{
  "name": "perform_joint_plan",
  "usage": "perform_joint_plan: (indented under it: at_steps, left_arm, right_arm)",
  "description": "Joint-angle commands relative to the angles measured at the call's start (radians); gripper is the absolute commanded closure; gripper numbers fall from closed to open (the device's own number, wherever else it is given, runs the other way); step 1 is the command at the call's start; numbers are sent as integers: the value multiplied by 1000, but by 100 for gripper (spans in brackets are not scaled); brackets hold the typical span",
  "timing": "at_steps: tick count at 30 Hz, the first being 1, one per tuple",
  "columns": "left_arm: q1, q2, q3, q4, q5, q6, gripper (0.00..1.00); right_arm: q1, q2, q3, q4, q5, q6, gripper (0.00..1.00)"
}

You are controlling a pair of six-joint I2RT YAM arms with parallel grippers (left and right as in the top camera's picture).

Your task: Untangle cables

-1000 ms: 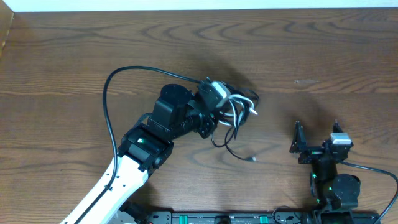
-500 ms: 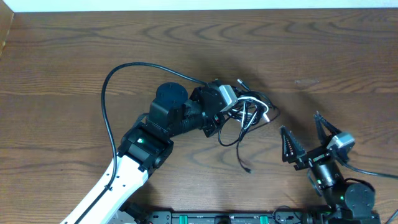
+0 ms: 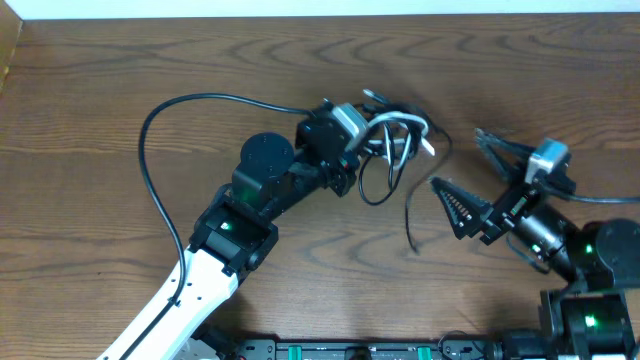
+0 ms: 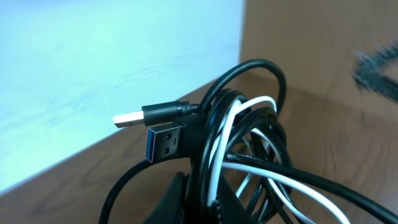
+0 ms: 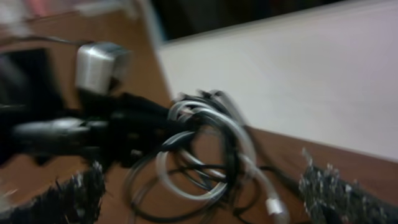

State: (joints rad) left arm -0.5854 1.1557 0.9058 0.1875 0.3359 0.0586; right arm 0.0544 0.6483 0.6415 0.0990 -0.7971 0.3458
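My left claw is clamped on the cables, a tangle of black loops with one white cord and a USB plug poking out, at the worktop's far middle. My right claw gapes wide, empty, just right of them.

Soft, even light falls from above on the bench in the overhead view, which is sharp. Only faint, diffuse shadow lies close around the cables. In the left wrist view the cables are crisp, the wood behind them is out of focus, and the pale area to their left is washed out. The right wrist view is motion-blurred throughout and dim left of the cables.
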Motion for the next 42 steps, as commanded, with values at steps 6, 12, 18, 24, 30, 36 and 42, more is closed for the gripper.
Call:
perform_joint_plan:
  at_steps: [6, 12, 18, 24, 30, 36, 42]
  left_arm:
    - [8, -19, 34, -3, -102, -316, 93]
    - [19, -23, 33, -11, -113, -369, 93]
    - [19, -30, 34, -13, -193, -475, 93]
    - [19, -39, 34, 35, -222, -645, 92]
    - [19, -41, 34, 50, -221, -727, 93]
    - [19, -41, 34, 47, -221, -911, 93]
    - [19, -41, 34, 58, -241, -1048, 93]
  right_arm:
    - [-2, 118, 17, -60, -123, 58, 1]
    - [-2, 178, 16, -73, -63, 58, 1]
    - [-1, 249, 17, -162, 36, -7, 1]
    - [0, 365, 16, -185, 10, -121, 7]
    - [18, 449, 16, -163, -4, -165, 13]
    - [49, 467, 17, -105, -6, -164, 18]
    - [71, 467, 16, -87, -9, -167, 28]
